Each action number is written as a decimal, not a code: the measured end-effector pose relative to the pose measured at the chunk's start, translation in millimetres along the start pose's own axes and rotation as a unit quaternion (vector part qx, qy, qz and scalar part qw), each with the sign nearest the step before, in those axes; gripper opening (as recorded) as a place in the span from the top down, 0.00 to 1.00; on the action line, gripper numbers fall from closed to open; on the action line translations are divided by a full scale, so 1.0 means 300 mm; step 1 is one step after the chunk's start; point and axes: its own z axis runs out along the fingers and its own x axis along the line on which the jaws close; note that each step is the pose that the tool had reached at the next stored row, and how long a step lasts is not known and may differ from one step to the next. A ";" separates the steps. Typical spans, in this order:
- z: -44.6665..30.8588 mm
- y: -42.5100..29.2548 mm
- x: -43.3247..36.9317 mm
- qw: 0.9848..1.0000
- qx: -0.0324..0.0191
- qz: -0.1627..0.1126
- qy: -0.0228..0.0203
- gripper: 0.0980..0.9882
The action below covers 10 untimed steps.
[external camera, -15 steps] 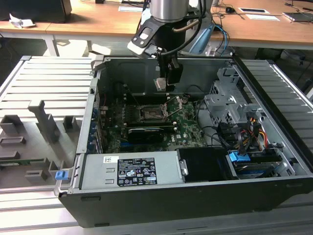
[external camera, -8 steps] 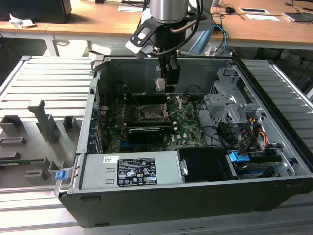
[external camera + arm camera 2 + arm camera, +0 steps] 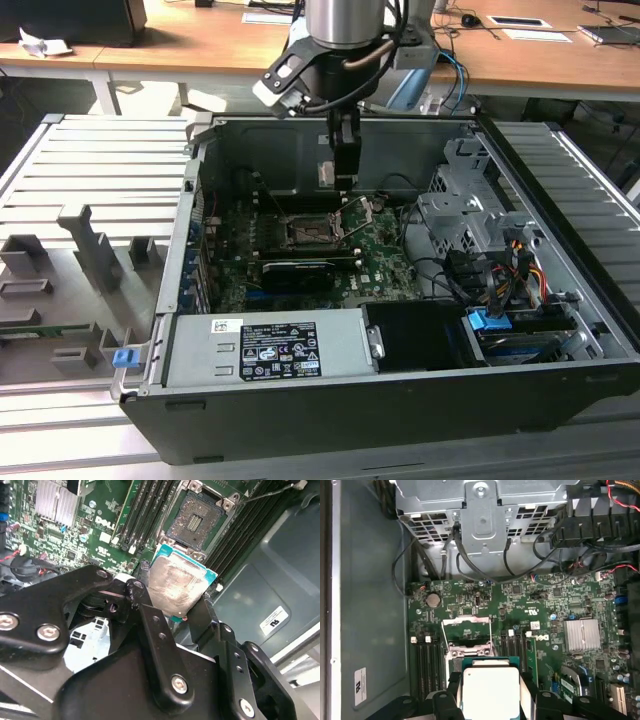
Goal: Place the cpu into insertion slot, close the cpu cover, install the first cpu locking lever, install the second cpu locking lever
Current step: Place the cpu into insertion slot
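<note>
Silvery-grey cpu [image 3: 182, 585] is pinched by its edges in the black gripper [image 3: 174, 604]. The fingers [image 3: 145, 611] are pressed in on two opposite sides, and the flat metal top faces the second wrist camera. The chip hangs above the insertion slot [image 3: 196, 521] and clear of it, not seated; the slot's dark contact field is bare. In the first wrist view the cpu [image 3: 490, 690] covers one edge of the slot [image 3: 470, 652] between the two finger links. The cpu cover [image 3: 466, 622] is swung open, its thin metal frame lying on the far side of the slot from the chip. A thin wire lever [image 3: 267, 493] sticks out from a slot corner, unlatched. Black memory slots [image 3: 145, 515] run just beside the slot on the green motherboard [image 3: 545, 605], and a finned heatsink [image 3: 582, 634] sits further off. In the exterior view the gripper [image 3: 345, 165] is down inside the open computer case [image 3: 560, 200] — above the slot [image 3: 305, 232], near the back wall.
</note>
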 end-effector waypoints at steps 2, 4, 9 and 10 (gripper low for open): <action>0.001 0.000 0.000 1.000 -0.001 0.015 -0.001 0.50; 0.003 -0.001 0.000 0.999 -0.001 0.034 -0.003 0.50; 0.008 -0.002 0.000 0.997 -0.003 0.081 -0.008 0.50; 0.009 -0.002 0.000 0.996 -0.003 0.086 -0.008 0.50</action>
